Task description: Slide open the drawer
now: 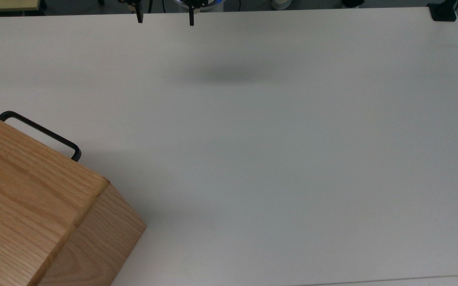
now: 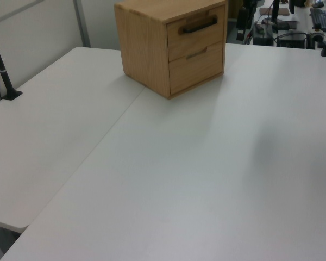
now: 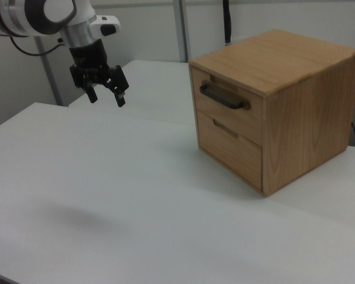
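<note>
The pincer hangs high above the white surface, fingers spread wide with nothing between them, well apart from the oak cabinet. The drawer, the upper one with the long black bar handle, sits flush and closed. This looks like the approach step, not yet begun in earnest. Next, the pincer likely must descend toward the handle, straddle the bar, then close and pull straight outward.

cabinet cropped by top view's left, tool mostly cut off
</note>
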`<state>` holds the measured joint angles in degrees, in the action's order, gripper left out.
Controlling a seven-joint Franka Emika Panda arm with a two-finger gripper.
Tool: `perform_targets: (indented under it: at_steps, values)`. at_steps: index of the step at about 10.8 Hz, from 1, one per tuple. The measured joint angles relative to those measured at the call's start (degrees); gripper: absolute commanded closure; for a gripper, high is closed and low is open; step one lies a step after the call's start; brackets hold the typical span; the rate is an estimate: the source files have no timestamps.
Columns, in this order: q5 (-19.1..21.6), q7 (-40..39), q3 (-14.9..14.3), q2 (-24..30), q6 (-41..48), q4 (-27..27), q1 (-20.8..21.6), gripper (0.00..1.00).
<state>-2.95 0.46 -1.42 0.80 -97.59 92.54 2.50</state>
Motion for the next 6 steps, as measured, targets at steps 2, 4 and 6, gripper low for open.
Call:
perform_targets:
  at_steps: [2, 4, 6]
  values:
    - [0.0, 0.0, -0.2, 0.0, 0.0, 0.0, -0.3, 0.00]
    - [0.0, 0.1, -0.3, -0.7, 0.0, 0.0, -0.9, 0.00]
    - [0.0, 1.1, -0.3, -1.5, 0.0, 0.0, -1.0, 0.00]
